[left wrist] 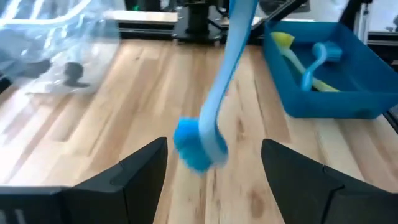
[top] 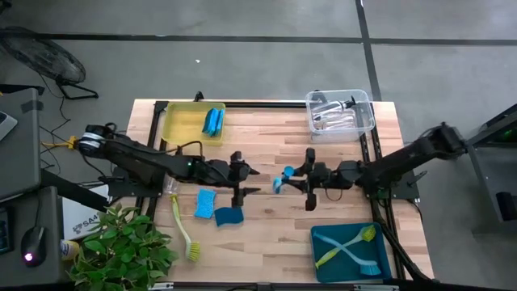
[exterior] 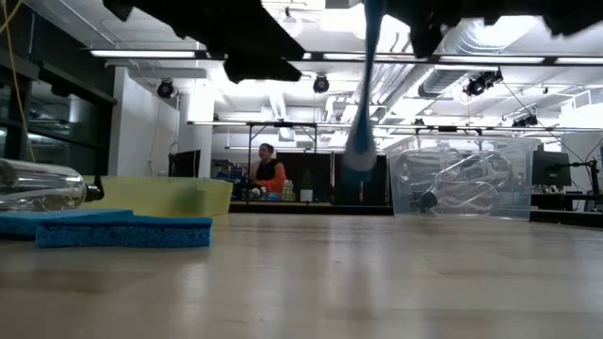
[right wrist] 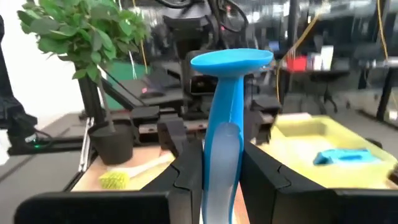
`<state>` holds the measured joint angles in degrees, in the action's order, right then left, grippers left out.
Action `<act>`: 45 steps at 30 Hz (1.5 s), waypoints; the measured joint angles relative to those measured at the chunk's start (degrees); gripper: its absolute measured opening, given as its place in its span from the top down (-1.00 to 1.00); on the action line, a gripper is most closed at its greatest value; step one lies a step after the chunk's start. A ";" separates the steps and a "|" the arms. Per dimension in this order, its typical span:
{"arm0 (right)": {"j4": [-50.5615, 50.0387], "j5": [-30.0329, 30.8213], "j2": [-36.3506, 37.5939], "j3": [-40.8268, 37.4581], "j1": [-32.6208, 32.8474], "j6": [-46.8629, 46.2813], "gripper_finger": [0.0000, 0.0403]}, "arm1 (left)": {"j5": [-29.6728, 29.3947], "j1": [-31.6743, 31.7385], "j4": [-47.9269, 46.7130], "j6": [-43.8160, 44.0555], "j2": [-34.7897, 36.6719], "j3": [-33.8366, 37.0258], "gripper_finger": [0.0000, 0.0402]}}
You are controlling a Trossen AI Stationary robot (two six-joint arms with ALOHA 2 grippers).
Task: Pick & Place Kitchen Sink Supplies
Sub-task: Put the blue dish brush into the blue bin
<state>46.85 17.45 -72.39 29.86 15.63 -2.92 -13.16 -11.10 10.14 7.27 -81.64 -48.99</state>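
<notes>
Pale wooden planks make up the bench (top: 266,145), which stands in a large workshop with bright ceiling strip lights, where a person (exterior: 268,171) sits far behind it. Near the bench's middle the right gripper (top: 309,179) has its jaws clamped on the handle of a blue dish brush (top: 282,178), held above the wood with its bristle head hanging down. The left gripper (top: 242,179) faces it from just beside, its jaws standing wide apart with the brush head beyond them, touching neither finger. Just beside the left arm lie two blue sponges (top: 216,208), a small clear bottle (top: 171,187) and a yellow-green dish brush (top: 186,230), all resting on the wood. A yellow bin (top: 192,123) at the far left corner holds more blue sponges (top: 213,121). A clear bin (top: 341,113) at the far right holds more bottles. A teal bin (top: 350,252) at the near right holds two crossed brushes, one yellow-green and one blue. A green leafy plant (top: 121,250) stands off the bench's near left corner.
</notes>
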 joint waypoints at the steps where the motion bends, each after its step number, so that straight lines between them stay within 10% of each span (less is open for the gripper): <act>1: -4.82 0.28 2.43 1.03 -0.01 -0.63 0.64 | -1.03 -0.34 -1.20 0.43 0.79 0.00 -0.28; 11: -63.61 3.76 12.84 23.20 7.67 -11.22 0.65 | -12.28 -7.22 -5.72 0.51 3.81 0.02 -0.28; 19: -87.74 6.42 9.04 42.37 17.09 -20.68 0.65 | -17.47 -9.21 -7.27 1.31 3.81 0.04 -0.28; 29: -104.62 -4.18 0.72 52.89 21.43 -35.99 0.65 | -17.39 -9.19 -7.30 3.11 3.81 0.04 -0.28; 45: -98.82 -13.80 -6.61 37.53 25.46 -68.47 0.65 | -17.36 -9.19 -7.26 6.21 3.81 0.04 -0.28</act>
<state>-51.96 3.65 -79.00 67.39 41.09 -71.38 -30.52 -20.29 2.87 13.48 -77.82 -48.95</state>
